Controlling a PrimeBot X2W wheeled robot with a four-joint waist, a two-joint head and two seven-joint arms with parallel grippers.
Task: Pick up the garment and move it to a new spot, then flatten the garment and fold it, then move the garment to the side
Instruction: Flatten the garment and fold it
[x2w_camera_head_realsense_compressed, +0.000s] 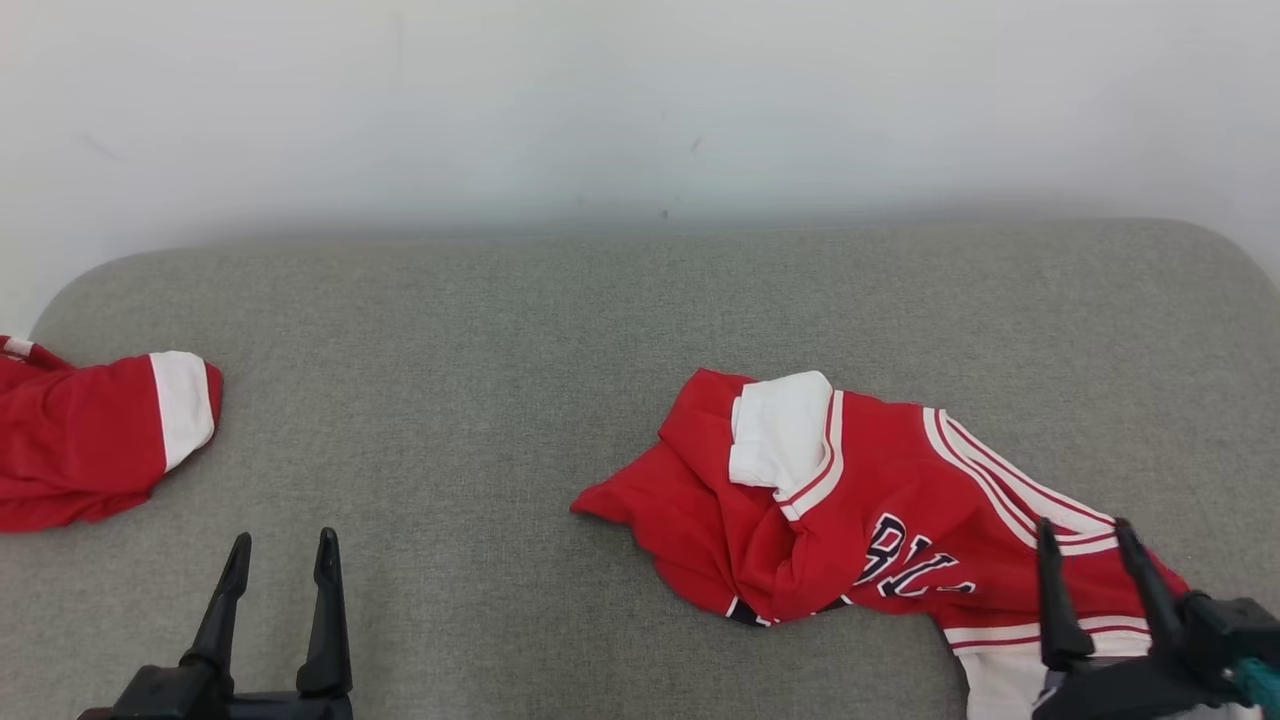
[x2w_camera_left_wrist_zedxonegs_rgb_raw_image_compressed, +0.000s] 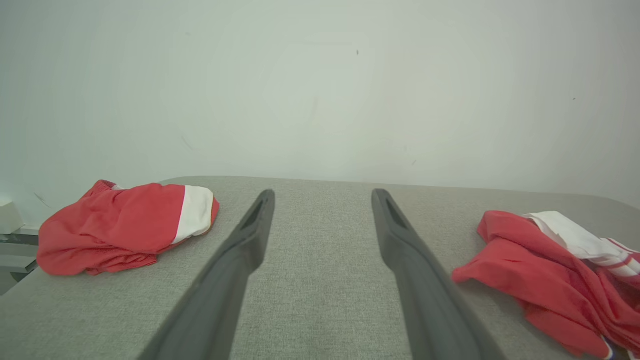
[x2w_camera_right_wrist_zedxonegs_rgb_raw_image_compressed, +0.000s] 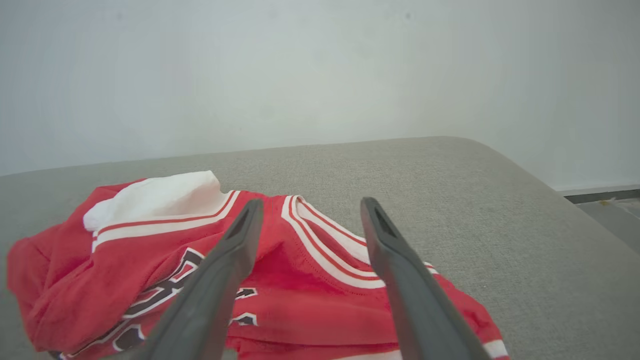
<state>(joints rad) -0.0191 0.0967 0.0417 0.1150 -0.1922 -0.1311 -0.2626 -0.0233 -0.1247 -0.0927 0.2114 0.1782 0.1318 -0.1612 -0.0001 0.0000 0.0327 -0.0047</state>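
Observation:
A red garment (x2w_camera_head_realsense_compressed: 850, 500) with white and dark trim and dark lettering lies crumpled on the grey cushion, right of centre; I also see the garment (x2w_camera_left_wrist_zedxonegs_rgb_raw_image_compressed: 545, 280) in the left wrist view and the garment (x2w_camera_right_wrist_zedxonegs_rgb_raw_image_compressed: 200, 270) in the right wrist view. My right gripper (x2w_camera_head_realsense_compressed: 1085, 535) hovers open over its right end, nothing between the fingers (x2w_camera_right_wrist_zedxonegs_rgb_raw_image_compressed: 230, 260). At the lower left my left gripper (x2w_camera_head_realsense_compressed: 283, 550) stands open over bare cushion, well apart from the cloth.
A second red and white garment (x2w_camera_head_realsense_compressed: 90, 440) lies bunched at the cushion's left edge, also the second garment (x2w_camera_left_wrist_zedxonegs_rgb_raw_image_compressed: 125, 225). The grey cushion (x2w_camera_head_realsense_compressed: 500, 350) backs onto a pale wall (x2w_camera_head_realsense_compressed: 640, 100). Its rounded right edge drops to the floor (x2w_camera_right_wrist_zedxonegs_rgb_raw_image_compressed: 610, 210).

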